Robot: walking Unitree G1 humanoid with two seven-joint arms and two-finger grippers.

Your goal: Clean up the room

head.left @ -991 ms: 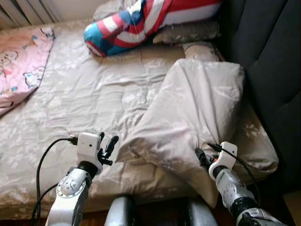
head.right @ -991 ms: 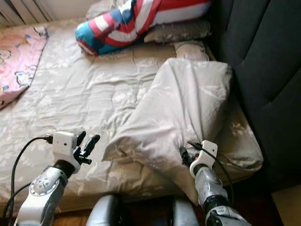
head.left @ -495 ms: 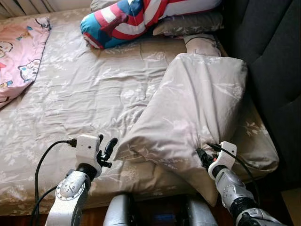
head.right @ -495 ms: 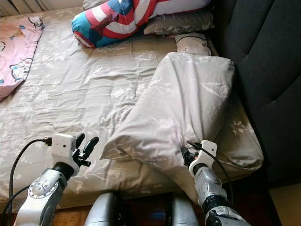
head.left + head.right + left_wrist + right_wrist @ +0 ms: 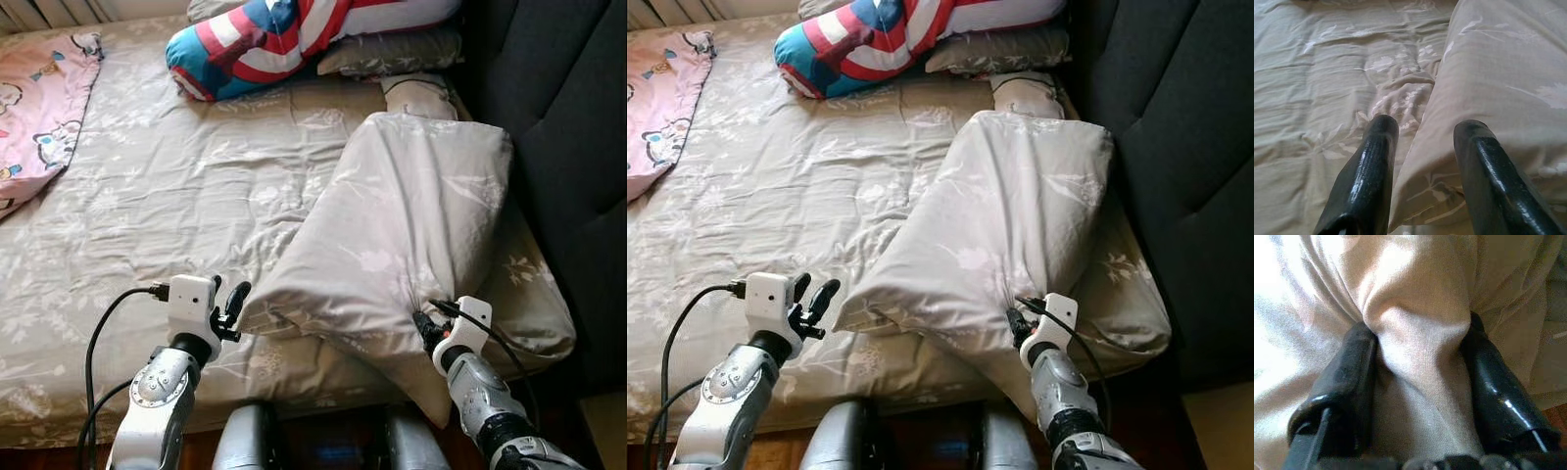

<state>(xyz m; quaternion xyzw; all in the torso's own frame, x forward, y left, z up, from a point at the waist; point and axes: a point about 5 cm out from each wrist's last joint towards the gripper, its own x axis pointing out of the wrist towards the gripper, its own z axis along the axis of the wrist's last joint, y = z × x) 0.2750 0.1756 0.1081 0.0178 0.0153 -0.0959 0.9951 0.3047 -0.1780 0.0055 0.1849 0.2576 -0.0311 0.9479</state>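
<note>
1. The duvet lies folded back in a heap on the right side of the bed, beside the dark headboard, with its near corner hanging over the bed's near edge.
2. The right hand is clenched on a bunched fold of the duvet at that near right corner; its wrist view shows cloth pinched tight between both fingers.
3. The left hand is released, fingers spread, at the duvet's near left edge. Its wrist view shows the folded edge lying between the fingers without being gripped.
4. The duvet looks soft, limp and fairly light but bulky. It will probably sag and drag when lifted, not keep its shape.
5. A hold on a thick gathered fold or corner should be safest; a single thin layer may slip out.
6. Far across the bed sit a striped pillow and, far left, a pink blanket.
</note>
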